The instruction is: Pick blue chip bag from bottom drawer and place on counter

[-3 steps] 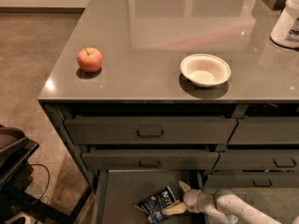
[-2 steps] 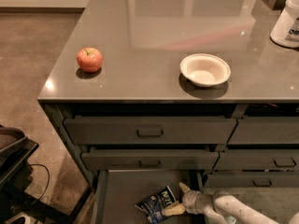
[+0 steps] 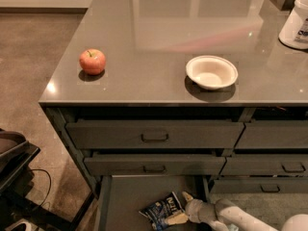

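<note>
The blue chip bag (image 3: 160, 209) lies flat on the floor of the open bottom drawer (image 3: 126, 198), near its right side. My gripper (image 3: 181, 207) reaches into the drawer from the lower right on a pale arm. It is open, with one fingertip (image 3: 186, 195) behind the bag's right end and the other (image 3: 175, 219) in front of it. The bag rests on the drawer floor between them. The counter (image 3: 159, 37) stretches above, glossy and dark grey.
On the counter stand a red apple (image 3: 92, 61) at the left, a white bowl (image 3: 211, 71) in the middle and a white container (image 3: 296, 19) at the far right. Two handled drawer fronts (image 3: 154, 135) are closed above the open drawer. Dark equipment (image 3: 14, 177) stands on the floor at the left.
</note>
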### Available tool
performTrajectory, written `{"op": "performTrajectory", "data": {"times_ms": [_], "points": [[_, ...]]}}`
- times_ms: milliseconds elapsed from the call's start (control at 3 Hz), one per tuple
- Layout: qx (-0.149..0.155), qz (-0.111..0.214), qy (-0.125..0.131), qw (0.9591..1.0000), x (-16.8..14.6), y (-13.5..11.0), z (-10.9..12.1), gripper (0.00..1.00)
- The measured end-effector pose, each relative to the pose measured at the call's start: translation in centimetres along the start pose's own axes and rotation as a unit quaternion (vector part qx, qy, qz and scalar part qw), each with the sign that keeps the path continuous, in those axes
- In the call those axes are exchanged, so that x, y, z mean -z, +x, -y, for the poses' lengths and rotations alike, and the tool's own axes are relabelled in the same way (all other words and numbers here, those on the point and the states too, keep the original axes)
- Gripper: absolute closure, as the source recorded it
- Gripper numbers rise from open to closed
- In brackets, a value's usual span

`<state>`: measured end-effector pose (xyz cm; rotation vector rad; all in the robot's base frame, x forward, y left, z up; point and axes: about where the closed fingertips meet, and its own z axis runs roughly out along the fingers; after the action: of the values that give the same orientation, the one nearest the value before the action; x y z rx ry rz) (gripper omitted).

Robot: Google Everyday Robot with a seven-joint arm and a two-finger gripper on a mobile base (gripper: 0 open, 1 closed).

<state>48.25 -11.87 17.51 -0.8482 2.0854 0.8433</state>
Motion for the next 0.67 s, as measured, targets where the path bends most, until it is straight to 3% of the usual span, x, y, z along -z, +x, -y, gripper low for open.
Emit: {"op": "performTrajectory", "data": {"times_ms": [667], "points": [[-0.010,0.021,-0.018,0.9996,-2.8,1.9,-1.4,0.00]]}}
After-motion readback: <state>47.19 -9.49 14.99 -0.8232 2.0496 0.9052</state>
